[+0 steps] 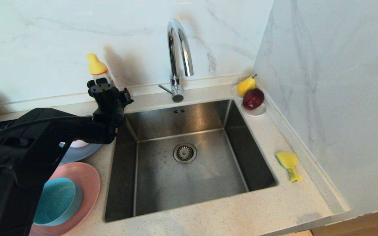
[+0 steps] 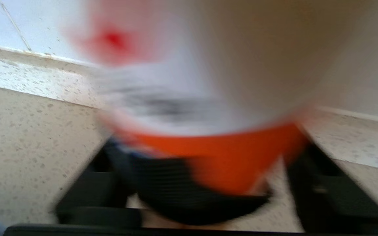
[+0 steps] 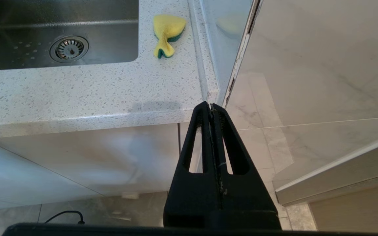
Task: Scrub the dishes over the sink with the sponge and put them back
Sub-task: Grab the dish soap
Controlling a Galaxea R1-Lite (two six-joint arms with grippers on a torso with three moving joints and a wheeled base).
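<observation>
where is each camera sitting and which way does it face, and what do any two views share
Head view: high on the robot, looking down at the sink; left arm and left gripper show by the soap bottle.
Left wrist view: behind the left gripper, facing the bottle up close; both fingers show.
Right wrist view: above the counter's front corner, looking down over its edge; shut right gripper shows.
Shared: head and right wrist views both show the sponge and drain.
</observation>
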